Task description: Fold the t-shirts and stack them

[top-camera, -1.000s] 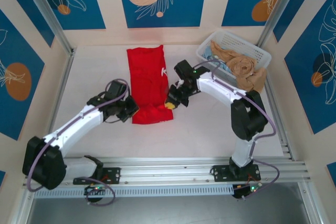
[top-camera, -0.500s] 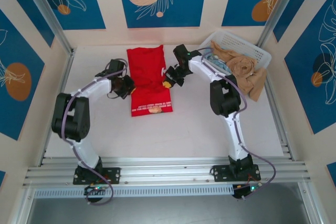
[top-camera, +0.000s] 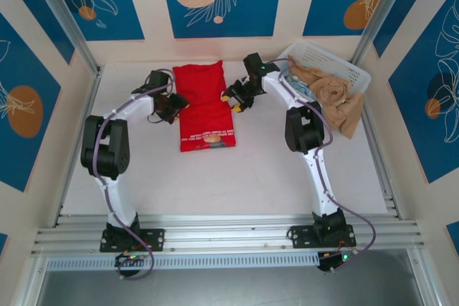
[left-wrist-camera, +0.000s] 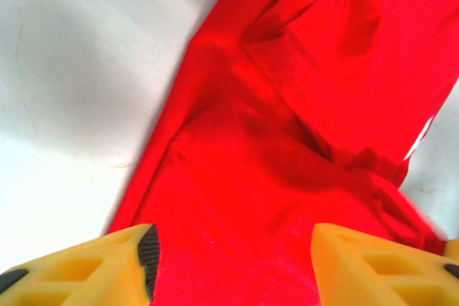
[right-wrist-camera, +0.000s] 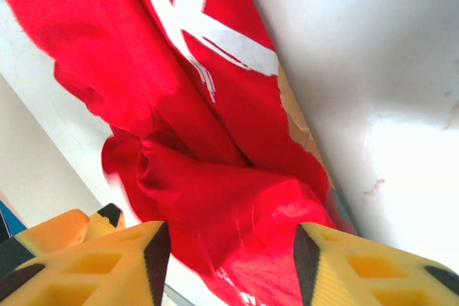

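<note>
Left wrist view: the left pincer (left-wrist-camera: 233,270) stands open, yellow fingers (left-wrist-camera: 86,274) apart over the red t-shirt (left-wrist-camera: 287,141), gripping nothing. The right pincer (right-wrist-camera: 229,263) is likewise parted; cloth bunches between its fingers, seemingly loose. Folded into a long strip, the t-shirt lies on the counter (top-camera: 251,177) with a pincer at each long edge. The white basket (top-camera: 326,54) is near on its right.

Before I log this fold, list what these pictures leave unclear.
Shirt print, top view: too small to read.
White lettering on it, right wrist view: cut off by the top edge and creases.
Tan clothes in the basket, top view: heaped, so no count.
Left gripper, left wrist view: contact with cloth unclear.
</note>
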{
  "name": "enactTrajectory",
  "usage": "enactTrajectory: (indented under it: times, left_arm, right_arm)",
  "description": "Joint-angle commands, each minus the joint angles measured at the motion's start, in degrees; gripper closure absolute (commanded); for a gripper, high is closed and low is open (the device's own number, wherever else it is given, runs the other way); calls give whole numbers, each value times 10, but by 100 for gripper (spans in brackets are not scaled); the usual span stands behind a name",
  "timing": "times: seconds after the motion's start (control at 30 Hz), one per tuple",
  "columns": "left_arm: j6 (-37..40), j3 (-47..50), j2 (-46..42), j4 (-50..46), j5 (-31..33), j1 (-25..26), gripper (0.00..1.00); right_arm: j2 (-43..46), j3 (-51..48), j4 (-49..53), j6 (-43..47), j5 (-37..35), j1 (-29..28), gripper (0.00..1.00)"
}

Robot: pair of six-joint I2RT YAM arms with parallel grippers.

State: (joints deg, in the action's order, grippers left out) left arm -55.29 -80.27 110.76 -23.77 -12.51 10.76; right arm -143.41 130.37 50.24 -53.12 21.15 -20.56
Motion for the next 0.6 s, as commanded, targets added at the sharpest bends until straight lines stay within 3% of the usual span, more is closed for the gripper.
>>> enactTrajectory:
  times: [0.0, 0.07, 0.17, 0.33, 0.57]
  left_arm:
    - [9, 51, -81, -28, 37, -4, 41]
    - [-13, 121, -141, -24, 48, 1, 41]
    - [-52, 226, -201, 11, 11, 12, 42]
    - [-81, 312, -224, 61, -29, 41, 40]
    - [-93, 328, -181, 115, -34, 55, 40]
  right_arm:
    - [89, -62, -13, 44, -5, 9, 46]
    - [140, -139, -23, 52, -11, 14, 46]
    - [213, -269, -46, 57, -11, 10, 46]
    - [295, -445, -114, 36, 10, -16, 46]
    - [278, -513, -173, -3, 40, -44, 46]
